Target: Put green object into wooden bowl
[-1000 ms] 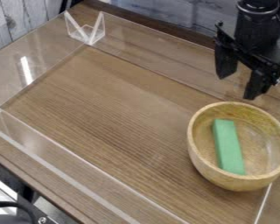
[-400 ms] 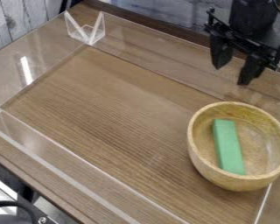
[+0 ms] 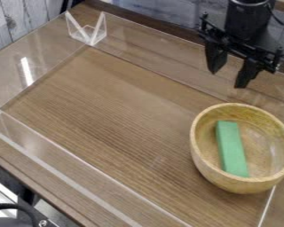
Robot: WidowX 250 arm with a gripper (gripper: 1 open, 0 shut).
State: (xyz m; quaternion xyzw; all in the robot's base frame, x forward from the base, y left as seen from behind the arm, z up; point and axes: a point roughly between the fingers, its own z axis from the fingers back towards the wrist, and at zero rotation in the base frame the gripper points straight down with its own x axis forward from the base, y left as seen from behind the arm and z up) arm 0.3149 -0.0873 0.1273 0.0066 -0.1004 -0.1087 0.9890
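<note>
Tbl (image 3: 103, 106): tool (image 3: 241, 64) pts down, behind 1 bowl (image 3: 205, 160).

1. The green block (image 3: 232, 149), plain and flat like a bar, lies lengthwise inside the wooden bowl, on its floor.
2. That wooden bowl (image 3: 202, 152), round, light tan, thick-rimmed, sits upright around the block.

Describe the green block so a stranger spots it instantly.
Find the wooden table, then the round, light wooden bowl near its right edge in the picture. Inside lies a flat green bar, the bowl's only visible content; its solid green stands out from the pale wood around it.
</note>
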